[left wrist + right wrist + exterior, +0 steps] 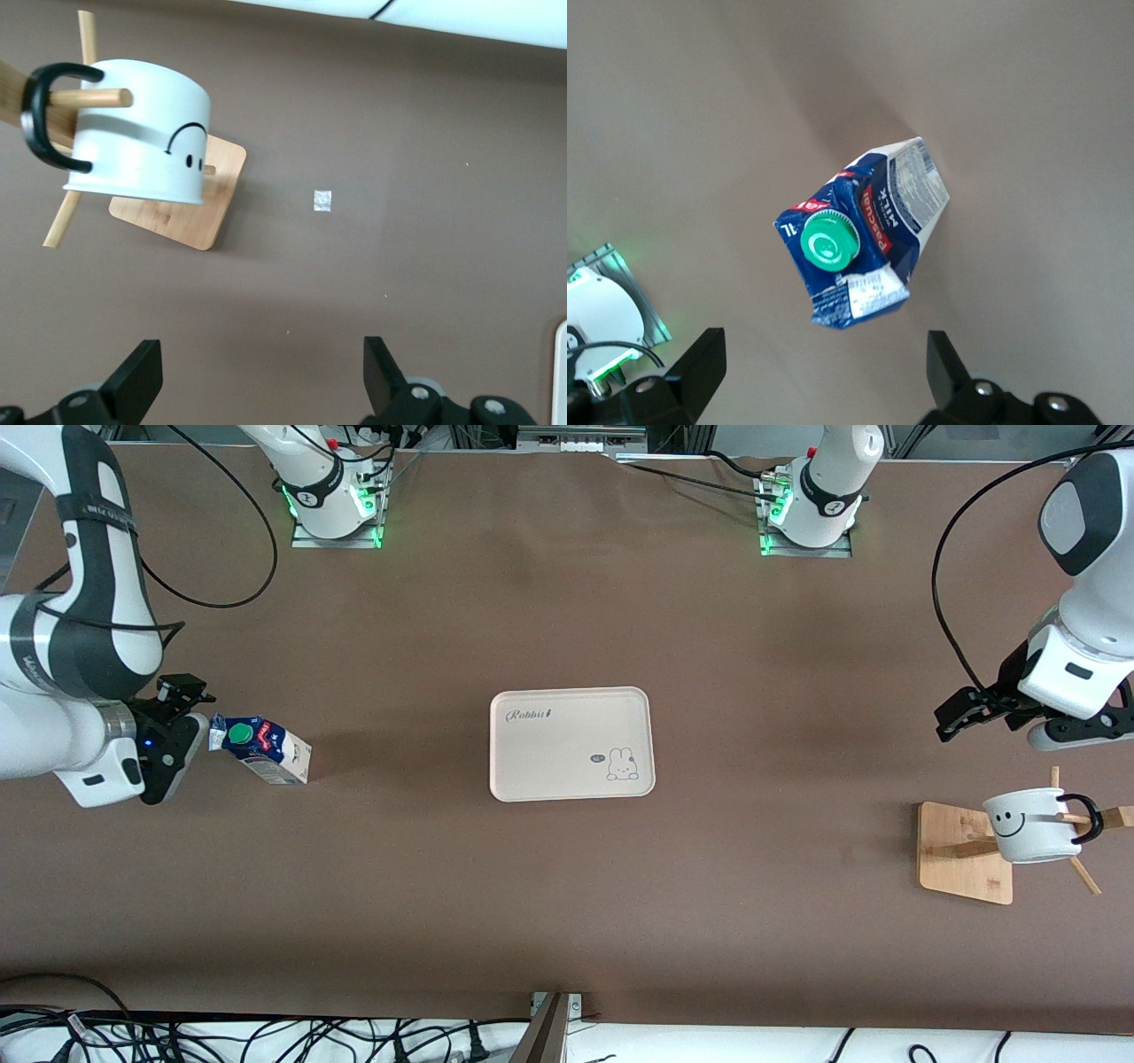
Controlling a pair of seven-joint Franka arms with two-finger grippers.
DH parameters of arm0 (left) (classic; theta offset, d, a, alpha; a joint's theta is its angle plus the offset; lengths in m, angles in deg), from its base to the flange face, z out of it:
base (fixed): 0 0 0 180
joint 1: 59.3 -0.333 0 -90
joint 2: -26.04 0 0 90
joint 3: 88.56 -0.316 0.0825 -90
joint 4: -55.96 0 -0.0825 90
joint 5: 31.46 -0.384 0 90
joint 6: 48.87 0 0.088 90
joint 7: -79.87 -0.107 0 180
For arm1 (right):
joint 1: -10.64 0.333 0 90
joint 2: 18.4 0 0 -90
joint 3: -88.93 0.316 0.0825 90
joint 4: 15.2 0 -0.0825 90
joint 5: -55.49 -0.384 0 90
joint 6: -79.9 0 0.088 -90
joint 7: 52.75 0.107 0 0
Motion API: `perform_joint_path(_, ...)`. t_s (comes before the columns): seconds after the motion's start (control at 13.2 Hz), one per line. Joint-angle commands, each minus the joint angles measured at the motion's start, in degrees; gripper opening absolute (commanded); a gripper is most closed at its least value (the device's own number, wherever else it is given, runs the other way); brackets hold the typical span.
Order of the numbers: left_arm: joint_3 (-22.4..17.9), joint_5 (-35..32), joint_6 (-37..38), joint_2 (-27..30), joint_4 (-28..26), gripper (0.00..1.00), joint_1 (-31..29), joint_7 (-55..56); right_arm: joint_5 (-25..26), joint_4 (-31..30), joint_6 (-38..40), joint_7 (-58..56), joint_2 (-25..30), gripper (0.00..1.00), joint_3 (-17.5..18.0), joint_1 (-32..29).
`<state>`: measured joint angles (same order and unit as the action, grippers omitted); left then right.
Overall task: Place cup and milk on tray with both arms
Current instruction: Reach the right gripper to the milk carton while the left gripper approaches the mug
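The left gripper is hanging with its jaws spread wide and gripping nothing, over bare brown tabletop toward the left arm's end, near the small white ceramic cup with its black smiley face and black handle. The right gripper is likewise holding its jaws spread and empty, over the tabletop just beside the small dark blue and white gable-top milk carton with red marks and a round green cap, at the right arm's end. The cup is hanging by its handle on a peg of a wooden rack whose square bamboo base is resting on the tabletop; it is lying on its side with its mouth turned toward the back of the table, and whether anything is in it cannot be told. The left wrist view is showing the peg passing through the handle. The carton is standing on the tabletop with its cap on, its long axis upright. The flat cream-coloured rectangular tray with rounded corners, "Rabbit" lettering and a small rabbit drawing is lying mid-table between the two, holding nothing, its long side running from one arm's end toward the other. Only the front view is showing its whole surface.
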<state>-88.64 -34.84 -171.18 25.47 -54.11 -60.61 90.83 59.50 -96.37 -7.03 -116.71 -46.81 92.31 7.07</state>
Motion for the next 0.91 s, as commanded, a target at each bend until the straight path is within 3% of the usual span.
perform_joint_path(0.0,0.4,0.0,-11.7,5.2,-10.1,1.00,-1.7,0.7,0.7,0.4,0.2,-3.2,-1.0,1.00,0.2,0.3)
perform_joint_path(0.3,0.5,-0.1,-32.8,7.1,-21.2,1.00,-5.0,0.2,0.7,0.3,-0.5,-3.5,-2.6,1.00,0.5,0.6)
perform_joint_path(0.53,0.5,-0.1,-42.9,6.8,-26.0,1.00,-6.6,0.3,2.6,0.1,-1.4,-4.5,-2.6,1.00,0.6,2.2)
perform_joint_path(0.68,0.4,0.9,-47.3,3.6,-25.9,1.00,-7.5,1.0,2.7,0.1,-1.7,-4.7,-2.6,1.00,0.6,2.3)
perform_joint_path(0.83,0.5,8.3,-47.5,-0.5,-22.6,1.00,-8.2,0.8,2.5,0.1,-2.3,-5.1,-3.4,1.00,0.6,2.3)
